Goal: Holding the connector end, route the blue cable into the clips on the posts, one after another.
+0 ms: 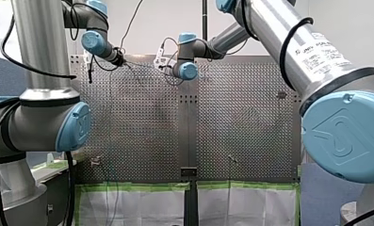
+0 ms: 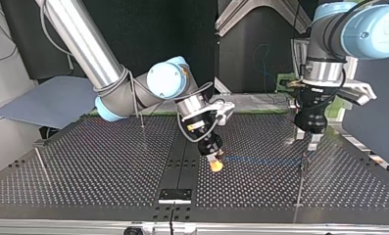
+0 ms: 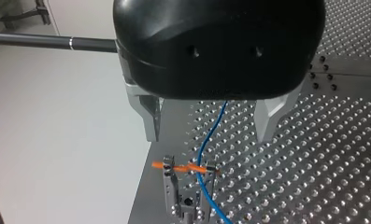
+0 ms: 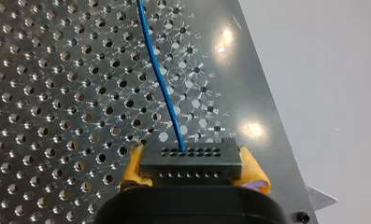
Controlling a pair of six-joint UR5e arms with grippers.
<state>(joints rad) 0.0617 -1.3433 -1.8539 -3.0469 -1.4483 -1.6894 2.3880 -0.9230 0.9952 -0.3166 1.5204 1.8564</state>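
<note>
My right gripper (image 4: 191, 164) is shut on a black connector block (image 4: 191, 156), with its yellow pads (image 4: 254, 171) on both sides of it. The blue cable (image 4: 162, 79) leaves the connector and runs ahead over the perforated plate. In the top view it stretches from my right gripper (image 2: 215, 164) toward a thin post (image 2: 302, 169) under my left gripper (image 2: 310, 142). My left gripper (image 3: 209, 126) is open, and the cable (image 3: 203, 156) passes loosely between its metal fingers (image 3: 151, 119). Just below them the cable lies in an orange clip (image 3: 189, 167) on a metal post (image 3: 185, 198).
Other thin posts stand on the perforated table (image 2: 109, 161), one near the top view's left edge (image 2: 40, 161) and one further back (image 2: 142, 117). A black plate (image 2: 175, 195) sits at the table's near edge. The left gripper hangs close to the plate's side edge (image 3: 143, 186).
</note>
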